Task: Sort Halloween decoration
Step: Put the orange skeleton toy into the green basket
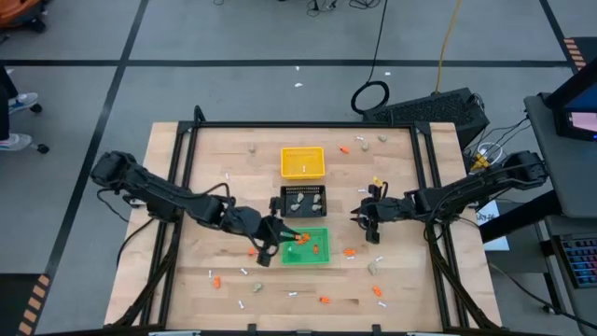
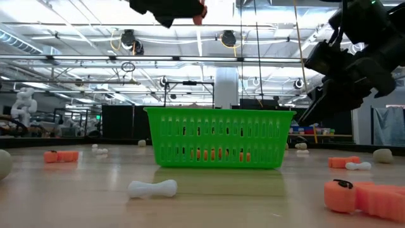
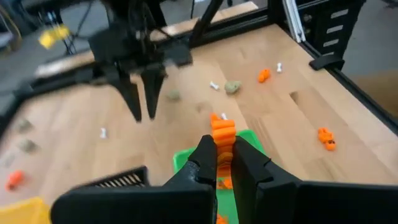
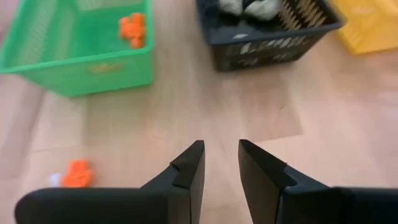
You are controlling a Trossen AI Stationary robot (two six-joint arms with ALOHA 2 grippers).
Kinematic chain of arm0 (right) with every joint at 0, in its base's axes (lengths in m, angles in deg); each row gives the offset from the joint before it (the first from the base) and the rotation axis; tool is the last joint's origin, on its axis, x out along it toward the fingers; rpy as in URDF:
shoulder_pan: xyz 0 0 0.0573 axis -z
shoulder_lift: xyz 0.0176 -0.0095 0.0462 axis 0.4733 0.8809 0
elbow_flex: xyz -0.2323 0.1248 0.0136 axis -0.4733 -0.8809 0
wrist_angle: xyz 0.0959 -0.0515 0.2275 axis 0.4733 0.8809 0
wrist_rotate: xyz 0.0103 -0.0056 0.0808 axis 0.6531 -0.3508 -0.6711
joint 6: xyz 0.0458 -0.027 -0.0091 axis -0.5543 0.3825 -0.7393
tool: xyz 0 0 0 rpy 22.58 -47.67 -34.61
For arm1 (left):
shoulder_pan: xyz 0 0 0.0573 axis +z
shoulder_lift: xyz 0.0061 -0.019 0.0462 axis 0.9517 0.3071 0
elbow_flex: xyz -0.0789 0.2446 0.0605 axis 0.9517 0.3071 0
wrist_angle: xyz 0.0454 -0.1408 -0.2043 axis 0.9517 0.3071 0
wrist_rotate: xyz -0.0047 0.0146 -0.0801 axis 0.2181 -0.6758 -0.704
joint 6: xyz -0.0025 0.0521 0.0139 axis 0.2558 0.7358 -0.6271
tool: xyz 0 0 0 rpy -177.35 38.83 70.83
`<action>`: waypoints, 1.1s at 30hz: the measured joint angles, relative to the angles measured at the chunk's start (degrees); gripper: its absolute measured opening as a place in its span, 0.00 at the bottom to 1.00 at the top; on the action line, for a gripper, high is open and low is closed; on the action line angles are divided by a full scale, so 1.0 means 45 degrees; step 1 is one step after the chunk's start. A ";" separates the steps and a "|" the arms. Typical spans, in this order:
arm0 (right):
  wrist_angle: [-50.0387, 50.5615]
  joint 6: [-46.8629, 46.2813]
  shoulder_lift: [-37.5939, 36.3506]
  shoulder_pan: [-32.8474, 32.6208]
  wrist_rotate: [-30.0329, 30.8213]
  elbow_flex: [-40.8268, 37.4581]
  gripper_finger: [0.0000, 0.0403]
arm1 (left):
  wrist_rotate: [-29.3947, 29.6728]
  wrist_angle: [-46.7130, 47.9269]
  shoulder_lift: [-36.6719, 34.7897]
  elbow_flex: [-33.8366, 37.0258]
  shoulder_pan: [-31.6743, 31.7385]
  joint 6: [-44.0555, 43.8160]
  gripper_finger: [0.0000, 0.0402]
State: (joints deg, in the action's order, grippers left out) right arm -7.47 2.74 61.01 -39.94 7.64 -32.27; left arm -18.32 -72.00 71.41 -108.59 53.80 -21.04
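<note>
Left edge of the high view: left arm reaches in toward centre, left gripper (image 1: 276, 239) over the near-left rim of the green tray (image 1: 322, 257), jaws pinched on an orange piece (image 3: 222, 130) (ribbed, sticks out past the fingertips in the left wrist view). Low view shows that piece up high at frame top, above the tray.

Centre column, top to bottom: yellow tray (image 1: 291, 172), black tray (image 1: 284, 204) with beige-grey lumps (image 4: 242, 5) inside, green tray with orange bits (image 4: 132, 29) already in it.

Right of centre: right gripper (image 1: 367, 217) hovers over bare wood beside the black tray, jaws a narrow gap apart, nothing between them.

Rest of the Halloween decoration is scattered over the table (image 1: 410, 280): white stick (image 2: 152, 187) at lower centre of the low view, orange bits lower left and lower right, lumps near the edges.

Handling, my guess: pieces look light, rigid plastic, likely to skid or roll. Pinch sticks mid-shaft, orange ones across the ribbed body.
</note>
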 joint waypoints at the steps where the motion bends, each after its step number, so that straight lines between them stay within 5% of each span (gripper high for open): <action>1: 0.0428 -0.0146 -0.0049 -0.0118 -0.0053 0.0208 0.21 | 0.0000 -0.0093 0.0155 -0.0002 -0.0030 -0.0288 0.04; 16: 0.7993 -0.3765 -0.0086 -0.2322 0.0008 0.4070 0.21 | 0.0607 -0.0340 0.2609 -0.0335 -0.0051 -0.1939 0.04; 26: 0.7728 -0.5175 -0.0043 -0.3978 0.1500 0.4463 0.21 | 0.0937 -0.0804 0.3649 -0.0335 -0.0152 -0.2163 0.05; 33: 0.7747 -0.6051 -0.0043 -0.4456 0.1653 0.4463 0.21 | 0.0914 -0.0851 0.4359 -0.0330 -0.0129 -0.2824 0.19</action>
State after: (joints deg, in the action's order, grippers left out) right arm 27.39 -24.50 60.82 -59.99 15.08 -12.19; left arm -14.21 -75.83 91.03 -110.07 53.22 -33.75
